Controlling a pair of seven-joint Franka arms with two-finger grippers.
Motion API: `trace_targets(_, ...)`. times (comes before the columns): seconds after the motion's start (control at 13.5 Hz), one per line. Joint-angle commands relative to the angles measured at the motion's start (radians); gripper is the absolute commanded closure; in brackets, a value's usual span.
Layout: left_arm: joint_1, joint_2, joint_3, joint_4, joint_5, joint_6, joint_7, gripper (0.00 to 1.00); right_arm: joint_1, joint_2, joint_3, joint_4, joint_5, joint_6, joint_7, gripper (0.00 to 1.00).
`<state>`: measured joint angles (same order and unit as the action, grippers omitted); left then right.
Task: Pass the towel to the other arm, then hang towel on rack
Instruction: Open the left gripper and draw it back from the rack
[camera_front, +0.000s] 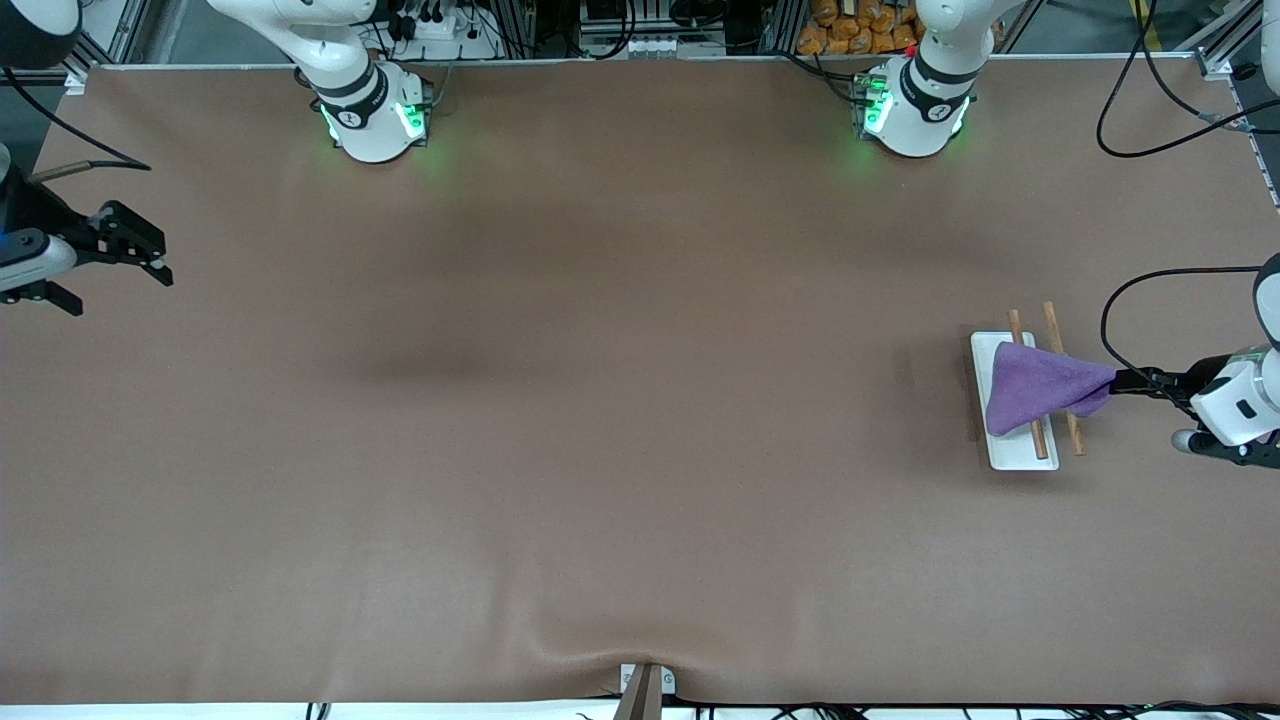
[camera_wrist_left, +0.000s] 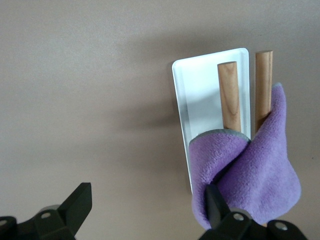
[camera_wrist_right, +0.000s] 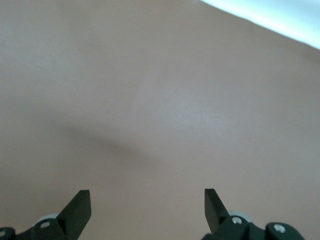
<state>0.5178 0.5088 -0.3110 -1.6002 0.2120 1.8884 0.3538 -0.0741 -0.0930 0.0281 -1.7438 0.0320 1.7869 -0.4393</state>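
A wide table (camera_front: 600, 400) covered by a plain brown cloth carries everything; the cloth bulges in soft wrinkles at the 6 o'clock edge. The two robot bases stand on it at about 11 and 1 o'clock. Toward 3 o'clock, at the left arm's end, the rack (camera_front: 1000, 350) rests directly on the cloth by its flat white base, with open brown surface around it.

purple towel (camera_front: 1040, 385) draped over rack (camera_front: 1010, 455) rods
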Motion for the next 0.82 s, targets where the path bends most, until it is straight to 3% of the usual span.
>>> trace_targets(0.0, 0.008, 0.007, -0.007, 0.005, -0.017, 0.021, 0.042, 0.00, 0.010, 0.041, -0.004, 0.090, -0.015, -0.027, 0.016, 0.00)
trace_targets(0.74, 0.042, 0.034, -0.008, 0.003, -0.019, 0.060, 0.103, 0.00, 0.083, 0.064, -0.004, 0.158, -0.096, -0.072, 0.077, 0.00)
